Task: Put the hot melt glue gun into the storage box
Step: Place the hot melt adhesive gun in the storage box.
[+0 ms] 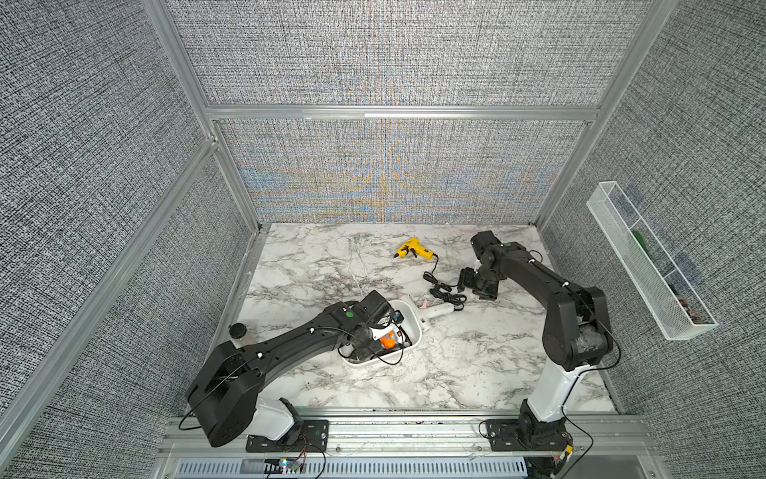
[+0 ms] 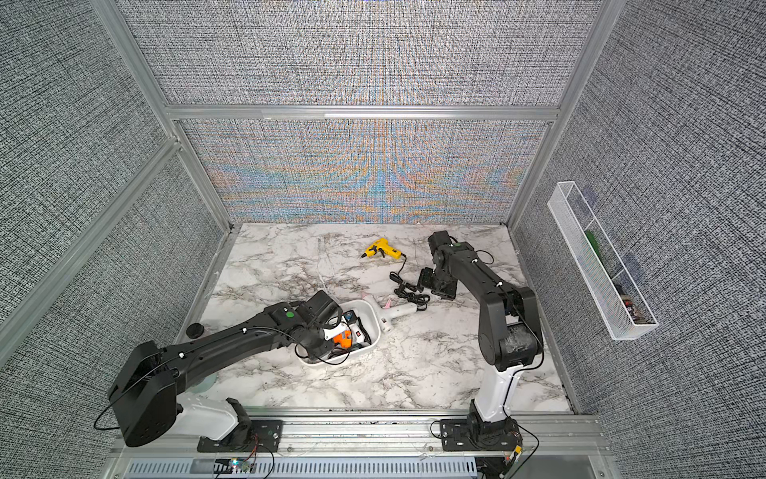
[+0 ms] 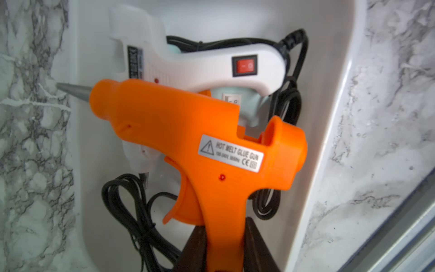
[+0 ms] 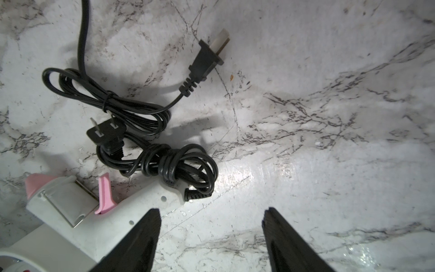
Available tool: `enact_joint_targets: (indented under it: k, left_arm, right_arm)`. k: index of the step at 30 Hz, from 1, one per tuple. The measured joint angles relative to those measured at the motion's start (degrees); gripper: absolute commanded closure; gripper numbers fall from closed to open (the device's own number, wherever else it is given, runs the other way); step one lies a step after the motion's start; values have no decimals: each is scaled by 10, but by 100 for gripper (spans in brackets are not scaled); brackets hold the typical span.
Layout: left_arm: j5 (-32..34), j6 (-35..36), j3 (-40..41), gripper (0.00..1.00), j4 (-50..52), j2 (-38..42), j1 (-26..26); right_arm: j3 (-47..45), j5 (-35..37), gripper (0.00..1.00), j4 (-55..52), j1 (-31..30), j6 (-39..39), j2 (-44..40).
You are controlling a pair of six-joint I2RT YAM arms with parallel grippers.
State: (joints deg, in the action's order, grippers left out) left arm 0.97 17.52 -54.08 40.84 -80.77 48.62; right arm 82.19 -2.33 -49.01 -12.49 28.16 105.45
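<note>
**Q:** Bench layout?
**A:** Marble table (image 1: 476, 365). The storage box (image 1: 415, 331) sits near mid-table, on the left arm's side, in both top views.

**Q:** Left arm?
**A:** The left gripper (image 3: 224, 235) is down in the box, its fingers (image 3: 195, 249) clamped on either side of the handle of the orange glue gun (image 3: 176, 122). That gun has its nozzle tip out past the box rim and lies over a white glue gun (image 3: 200, 63). A pale piece beneath them is possibly a third gun, but it is mostly hidden.

**Q:** Right arm?
**A:** The right gripper (image 4: 211, 221) has its jaws wide apart with nothing between them. It is over bare table beside a white-and-pink glue gun (image 4: 70, 212), which lies outside the box, just beside it.

**Q:** Anything else?
**A:** A yellow glue gun (image 1: 412, 248) lies toward the back, well apart from the box. A bundled black cord (image 4: 164, 162) lies at the white-and-pink gun's handle end.
</note>
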Motion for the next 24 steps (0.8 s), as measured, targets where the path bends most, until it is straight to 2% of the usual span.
enact_joint_targets:
  k: [10, 14, 24]
  left_arm:
    - [-25, 48, -9, 72, -28, -28, 15]
    - [-5, 58, 31, 73, -69, -28, 15]
    - [21, 51, 73, 71, -113, -30, 15]
  right_arm:
    - [10, 2, 26, 0, 0, 2, 5]
    - [15, 2, 26, 0, 0, 2, 7]
    - [8, 2, 26, 0, 0, 2, 7]
